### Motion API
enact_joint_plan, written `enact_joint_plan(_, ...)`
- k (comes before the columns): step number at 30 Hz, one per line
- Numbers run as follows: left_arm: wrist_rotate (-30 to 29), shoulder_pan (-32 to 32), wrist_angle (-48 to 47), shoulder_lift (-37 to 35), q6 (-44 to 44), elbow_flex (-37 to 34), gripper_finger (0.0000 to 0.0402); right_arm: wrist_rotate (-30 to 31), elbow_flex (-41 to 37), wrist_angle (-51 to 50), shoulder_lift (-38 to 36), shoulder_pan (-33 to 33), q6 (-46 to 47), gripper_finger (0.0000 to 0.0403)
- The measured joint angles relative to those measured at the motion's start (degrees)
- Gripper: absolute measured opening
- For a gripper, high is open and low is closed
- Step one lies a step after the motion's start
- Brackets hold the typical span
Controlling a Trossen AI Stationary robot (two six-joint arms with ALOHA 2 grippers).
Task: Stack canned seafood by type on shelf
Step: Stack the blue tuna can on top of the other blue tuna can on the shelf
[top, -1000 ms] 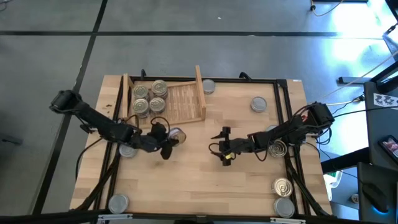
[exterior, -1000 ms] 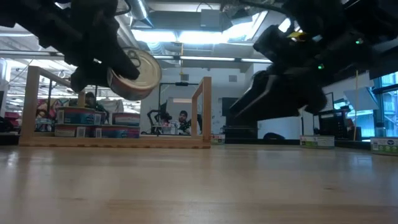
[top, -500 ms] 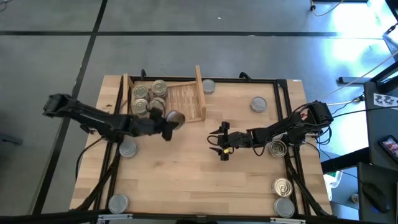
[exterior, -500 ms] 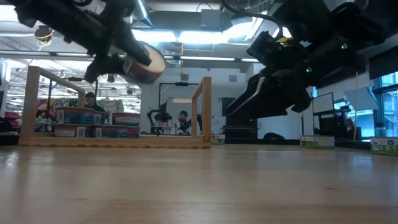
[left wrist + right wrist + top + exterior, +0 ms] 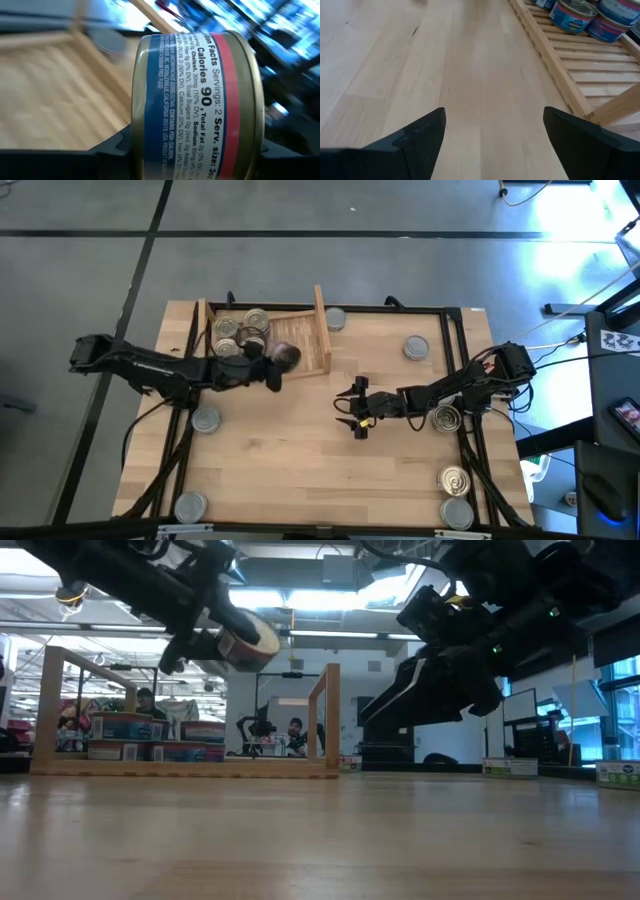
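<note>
My left gripper (image 5: 276,364) is shut on a round tin (image 5: 286,356) with a blue and red label (image 5: 195,105). It hovers over the near part of the light-wood shelf's slatted base (image 5: 300,338). Several tins (image 5: 240,335) stand stacked at the shelf's left end, and the low view shows them as two layers (image 5: 150,738). My right gripper (image 5: 356,412) is open over the middle of the table, above bare wood (image 5: 492,135). My left gripper pinches the tin by its flat ends, one dark finger (image 5: 112,145) on each end, with the labelled side wall (image 5: 200,75) facing the wrist camera. The tin (image 5: 250,643) is lifted clear, tilted on its side, high above the table.
Loose tins lie around the table: one by the shelf's right board (image 5: 335,319), one toward the far right (image 5: 416,347), one under the right arm (image 5: 445,418), one near the left rail (image 5: 206,419), others at the near corners (image 5: 190,505) (image 5: 455,479). The shelf's upright side board (image 5: 322,720) stands near the held tin.
My left gripper has carried the tin up and toward the table's far edge, from above bare table near the shelf's near side to over the shelf's slatted base. The tin has stayed in the hold, tilted.
</note>
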Motion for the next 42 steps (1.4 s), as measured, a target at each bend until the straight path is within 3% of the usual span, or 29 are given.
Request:
enact_joint_plan(6, 10.71, -5.15, 5.12, 5.87, -2.62, 0.00, 0.0182, -0.09, 0.01, -3.09, 0.02, 0.00, -0.01, 0.0335)
enact_joint_plan(13, 11.39, -11.73, 6.47, 15.02, -10.51, 0.00, 0.0182, -5.19, 0.01, -4.88, 0.02, 0.02, 1.46, 0.0335)
enact_joint_plan(20, 11.50, -13.38, 14.37, 29.49, -16.20, 0.00, 0.0182, -12.44, 0.08, -8.14, 0.02, 0.02, 7.87, 0.0335)
enact_joint_plan(27, 13.36, -12.39, 29.12, 40.54, -13.13, 2.19, 0.0182, -15.51, 0.06, -11.15, 0.04, 0.09, 9.42, 0.0335)
enact_joint_plan(37, 14.01, -10.63, 29.01, 41.84, -7.93, 3.02, 0.0227, -15.53, 0.06, -10.31, 0.04, 0.07, 9.51, 0.0335)
enact_joint_plan(42, 20.39, -8.60, 28.28, 40.79, -7.10, 2.78, 0.0257, -15.51, 0.06, -9.25, 0.04, 0.07, 8.58, 0.0335)
